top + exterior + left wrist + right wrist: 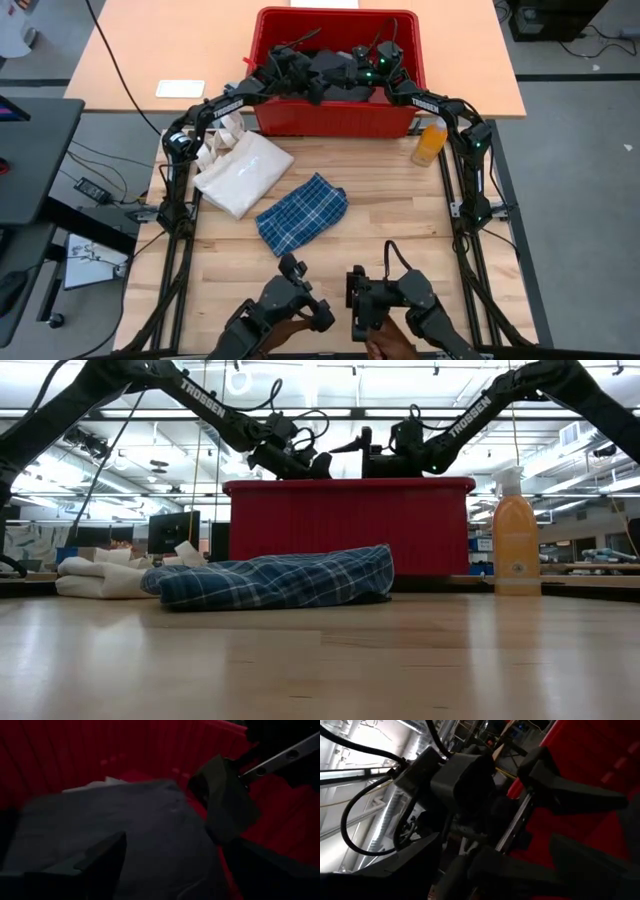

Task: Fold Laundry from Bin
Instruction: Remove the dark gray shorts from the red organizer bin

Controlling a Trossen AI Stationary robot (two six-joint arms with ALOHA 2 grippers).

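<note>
The red bin (338, 15) stands at the table's far edge, with dark laundry (335, 62) inside it. Both arms reach over its rim (350, 485). My left gripper (308, 78) hangs open above a dark grey garment (135, 830) that lies on the bin's floor, and nothing is between its fingers (102, 857). My right gripper (366, 72) is open too, level and facing the left one (300, 460) just above the rim. A folded blue-and-white plaid shirt (301, 213) lies flat on the table in front of the bin.
A cream-white tote bag (243, 172) lies left of the plaid shirt. An orange spray bottle (430, 144) stands at the bin's right front corner. Two more dark arms (385, 305), with a person's hand on them, sit at the near edge. The two grippers are close together over the bin.
</note>
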